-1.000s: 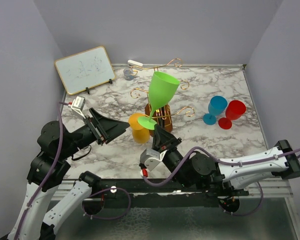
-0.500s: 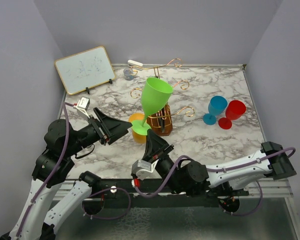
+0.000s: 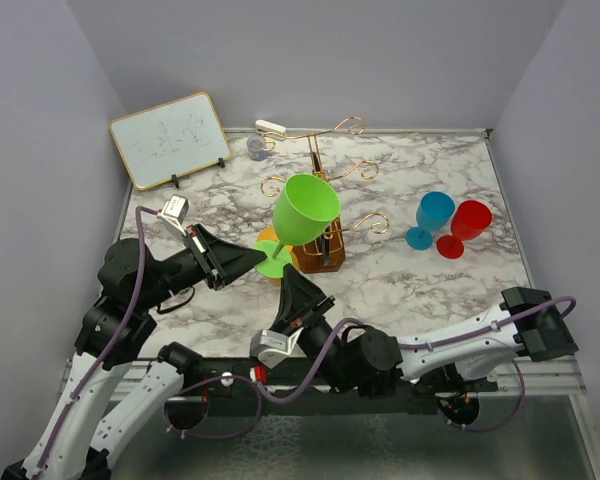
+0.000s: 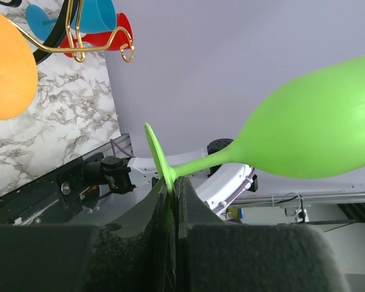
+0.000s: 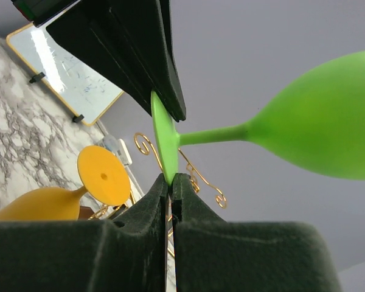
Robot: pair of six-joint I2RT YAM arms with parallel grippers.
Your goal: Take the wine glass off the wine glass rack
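While both arms are gripping opposite edges of its round foot, the green wine glass (image 3: pixel 305 208) is hanging tilted in the air just in front of the wine glass rack (image 3: pixel 318 258), with its bowl leaning up toward the rack's gold wire arms. The left gripper (image 4: pixel 172 193) is pinching one edge of the foot, its black fingers pressed almost together on the thin green disc. The right gripper (image 5: pixel 170 180) is clamping the opposite edge of the same foot, with only the rim between its fingertips. Seen from both wrists, the stem is running sideways from the foot to the bowl, and the scroll-ended wires are showing behind it, apart from the glass. The rack is standing upright on its brown wooden block near the middle of the marble table (image 3: pixel 420 285). An orange glass (image 5: pixel 103 175) is sitting just beside the rack's base on the left arm's side, largely hidden from above by the green foot. Whether it is hanging from a wire or resting on the table cannot be told. Well apart on the right side of the table, a blue glass (image 3: pixel 435 212) and a red glass (image 3: pixel 470 220) are standing side by side, while a whiteboard (image 3: pixel 170 138) is leaning at the far left corner.
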